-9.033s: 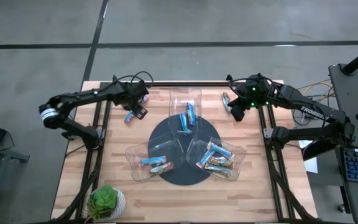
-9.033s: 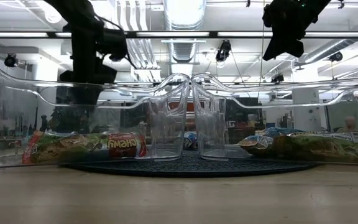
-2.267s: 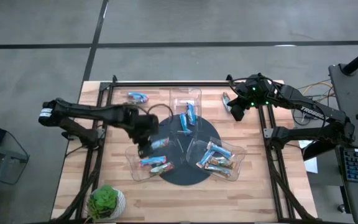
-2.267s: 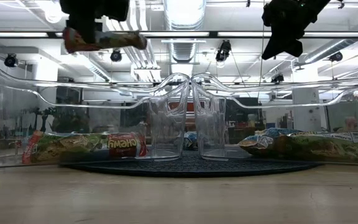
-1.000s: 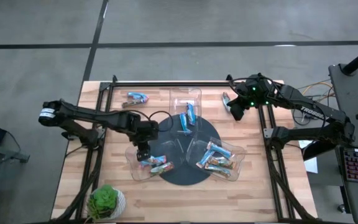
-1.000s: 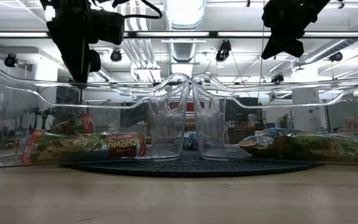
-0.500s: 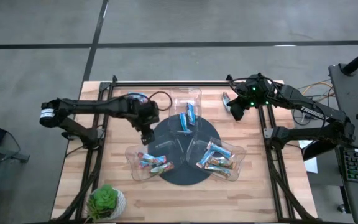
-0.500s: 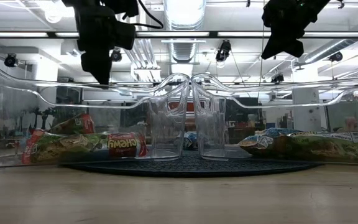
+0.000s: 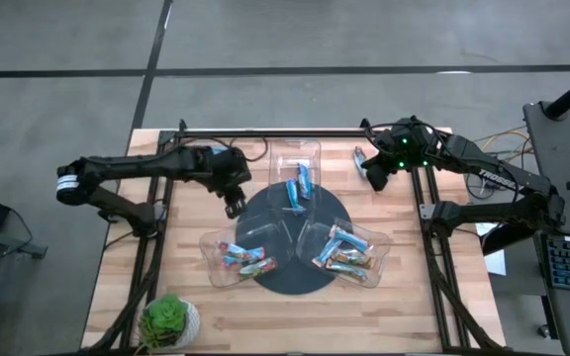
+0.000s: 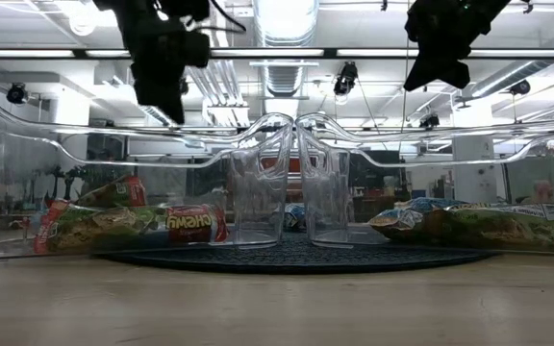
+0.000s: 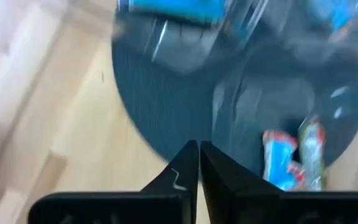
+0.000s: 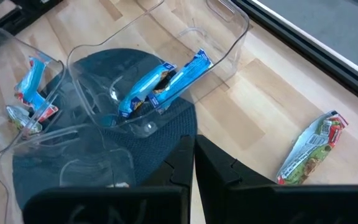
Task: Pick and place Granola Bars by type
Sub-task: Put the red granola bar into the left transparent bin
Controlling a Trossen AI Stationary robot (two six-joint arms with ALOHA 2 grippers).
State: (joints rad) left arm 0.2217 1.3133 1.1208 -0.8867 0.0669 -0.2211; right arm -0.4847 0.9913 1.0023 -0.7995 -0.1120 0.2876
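Granola Bars lie in three clear trays on a round black mat [image 9: 287, 229]. Blue ones [image 9: 298, 185] are in the far tray. A mixed few [image 9: 241, 260] are in the near left tray, and several [image 9: 342, 251] are in the near right tray. One loose bar [image 12: 312, 148] lies flat on the wood near the table's far right. My left gripper [image 9: 234, 206] hangs shut and empty above the mat's left rim; in its wrist view the fingers [image 11: 199, 157] meet. My right gripper [image 9: 374, 178] hovers shut and empty beside the loose bar.
A potted plant [image 9: 169, 319] stands at the near left corner. Black frame rails [image 9: 156, 247] run along the table's left, right and far sides. A loose blue bar lies on the wood between the far tray and the left rail. In the low view the tray walls [image 10: 258, 192] rise at mid-table.
My left gripper has gone up from over the near left tray and toward the table's far edge, stopping above the mat's left rim. The bars in that tray lie still. My right arm has kept still.
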